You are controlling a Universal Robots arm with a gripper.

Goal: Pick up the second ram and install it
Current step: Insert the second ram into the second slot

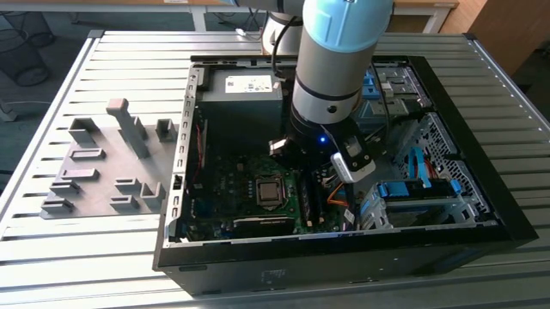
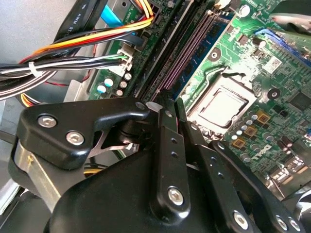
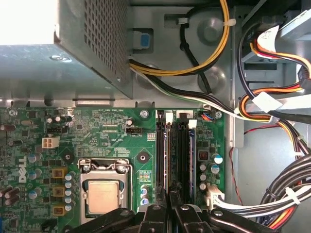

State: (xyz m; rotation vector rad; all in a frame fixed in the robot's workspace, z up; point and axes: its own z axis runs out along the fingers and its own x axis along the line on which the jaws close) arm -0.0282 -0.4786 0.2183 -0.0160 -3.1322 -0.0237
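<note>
The gripper [image 2: 167, 109] hangs over the motherboard's memory slots [image 3: 176, 150], jaws pinched nearly together on the second ram [image 3: 167, 155], seated edge-on in its slot. Skewed pressure could jam it there.

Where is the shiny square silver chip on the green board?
In the first wrist view, the square silver chip sits on the green circuit board, beside the long black memory slots, near the gripper.

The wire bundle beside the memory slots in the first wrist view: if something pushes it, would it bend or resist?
The wire bundle would probably give way, because its thin, separate wires curve loosely. It may spring back somewhat, since a white tie binds the wires and their ends plug into the motherboard. It is likely light for its size.
</note>
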